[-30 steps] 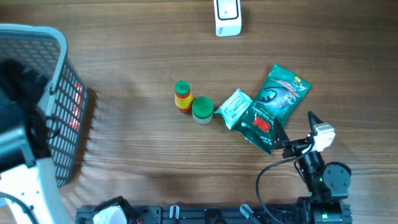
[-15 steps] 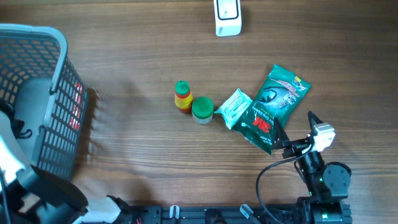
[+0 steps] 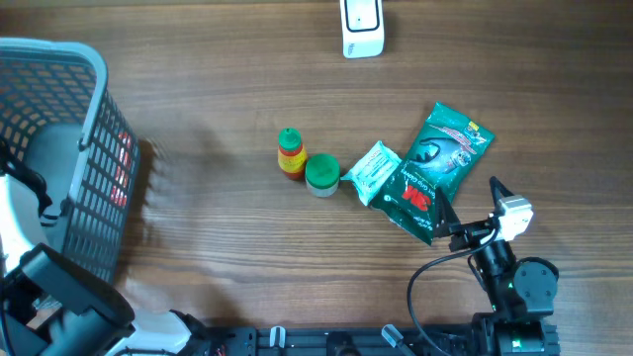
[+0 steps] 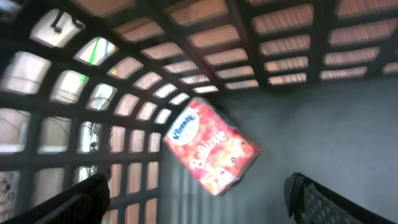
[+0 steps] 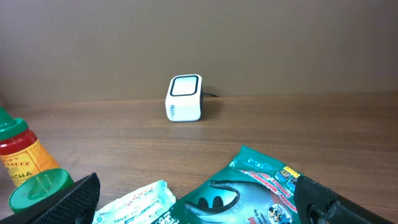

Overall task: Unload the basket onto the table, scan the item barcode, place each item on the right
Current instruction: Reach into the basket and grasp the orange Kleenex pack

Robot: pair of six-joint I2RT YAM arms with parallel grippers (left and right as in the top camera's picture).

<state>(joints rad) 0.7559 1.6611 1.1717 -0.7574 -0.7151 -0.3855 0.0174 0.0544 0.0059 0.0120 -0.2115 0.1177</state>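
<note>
A red Kleenex tissue packet (image 4: pixel 211 152) lies tilted on the grey floor of the mesh basket (image 4: pixel 261 43), against its wall. My left gripper (image 4: pixel 199 202) hangs over it, open, with one finger on each side of the packet's lower corner and nothing held. From overhead the packet (image 3: pixel 123 168) shows red through the basket (image 3: pixel 94 119) wall. The white scanner (image 3: pixel 362 28) stands at the table's far edge. My right gripper (image 3: pixel 465 203) is open just short of a green glove packet (image 3: pixel 440 163), and its wrist view shows empty jaws around that packet (image 5: pixel 249 193).
A white-teal wipes pack (image 3: pixel 373 171), a green-lidded jar (image 3: pixel 322 175) and a small red-yellow sauce bottle (image 3: pixel 290 153) lie mid-table, left of the green packet. The basket takes up the left edge. The left arm (image 3: pixel 59 297) fills the front-left corner.
The left arm has swung from over the basket's far part toward the front-left corner. The right arm and the items on the table have not moved.
</note>
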